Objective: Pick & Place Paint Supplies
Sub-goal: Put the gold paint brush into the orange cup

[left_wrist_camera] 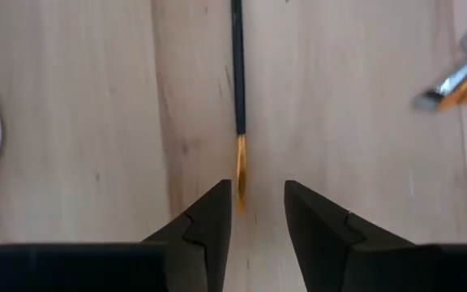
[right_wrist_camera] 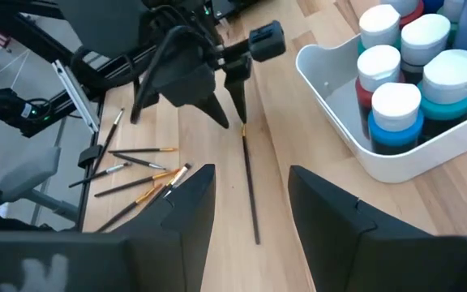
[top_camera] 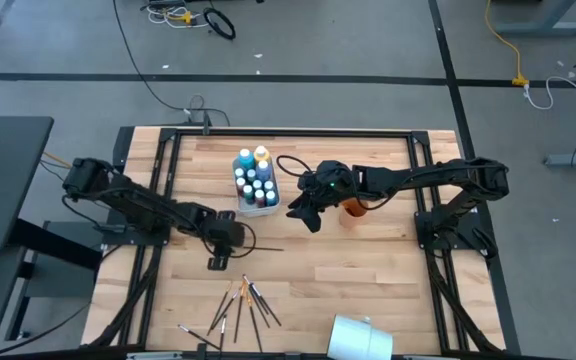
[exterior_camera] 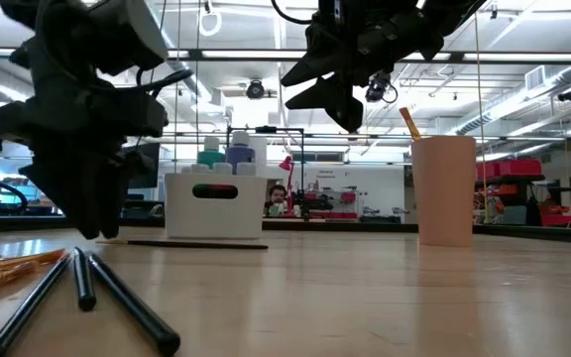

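One long dark-handled brush [left_wrist_camera: 237, 73] lies flat on the table, and its gold end [left_wrist_camera: 240, 174] sits between the open fingertips of my left gripper [left_wrist_camera: 258, 199], which points steeply down at it [right_wrist_camera: 232, 109]. Several more brushes [top_camera: 243, 305] lie in a loose pile toward the near edge. Paint bottles [right_wrist_camera: 412, 73] stand in a white bin [top_camera: 255, 185] at the table's far middle. My right gripper [top_camera: 303, 212] hangs open above the table between the bin and an orange cup [top_camera: 353, 210], holding nothing.
The orange cup [exterior_camera: 444, 188] stands upright with one brush [exterior_camera: 407, 121] leaning in it. A white container [top_camera: 358, 335] lies near the front edge on the right. Bare wood stretches between the single brush [top_camera: 260, 249] and the cup.
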`<state>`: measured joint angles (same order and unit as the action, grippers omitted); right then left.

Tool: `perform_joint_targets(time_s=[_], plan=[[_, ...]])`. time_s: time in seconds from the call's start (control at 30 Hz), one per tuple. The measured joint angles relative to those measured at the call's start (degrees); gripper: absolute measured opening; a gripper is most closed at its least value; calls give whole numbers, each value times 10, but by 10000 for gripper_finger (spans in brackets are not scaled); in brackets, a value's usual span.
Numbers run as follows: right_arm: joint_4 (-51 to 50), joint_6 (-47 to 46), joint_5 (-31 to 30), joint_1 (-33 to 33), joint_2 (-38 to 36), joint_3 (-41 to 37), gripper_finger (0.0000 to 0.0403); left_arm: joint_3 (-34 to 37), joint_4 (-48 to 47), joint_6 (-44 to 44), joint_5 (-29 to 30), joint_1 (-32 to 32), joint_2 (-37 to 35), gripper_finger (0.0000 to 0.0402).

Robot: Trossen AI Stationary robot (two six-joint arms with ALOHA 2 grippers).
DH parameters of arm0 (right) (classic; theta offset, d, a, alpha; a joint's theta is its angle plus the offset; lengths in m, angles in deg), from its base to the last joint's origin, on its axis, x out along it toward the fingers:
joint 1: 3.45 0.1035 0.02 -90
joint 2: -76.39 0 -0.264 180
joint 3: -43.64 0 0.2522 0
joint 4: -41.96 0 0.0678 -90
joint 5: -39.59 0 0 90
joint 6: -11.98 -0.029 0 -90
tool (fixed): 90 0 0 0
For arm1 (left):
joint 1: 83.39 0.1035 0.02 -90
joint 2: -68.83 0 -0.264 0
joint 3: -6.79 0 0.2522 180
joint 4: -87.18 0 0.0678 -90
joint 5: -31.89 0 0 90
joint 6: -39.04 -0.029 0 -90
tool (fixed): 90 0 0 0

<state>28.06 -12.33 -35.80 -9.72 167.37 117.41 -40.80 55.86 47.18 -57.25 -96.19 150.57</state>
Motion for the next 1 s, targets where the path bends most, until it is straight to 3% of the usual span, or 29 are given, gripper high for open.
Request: perform_joint_targets(time_s=[0.37,0.47,0.63,1.0], plan=[[1,2,0,0,0,0,159,53,63,-10,29,-1,-3,122],[1,13,-1,0,0,0,159,59,77,-30,34,-1,-4,94],[1,14,-1,0,0,0,159,59,80,-58,42,0,-3,14],[17,5,-2,3,9,0,159,56,72,-145,84,-3,-84,4]])
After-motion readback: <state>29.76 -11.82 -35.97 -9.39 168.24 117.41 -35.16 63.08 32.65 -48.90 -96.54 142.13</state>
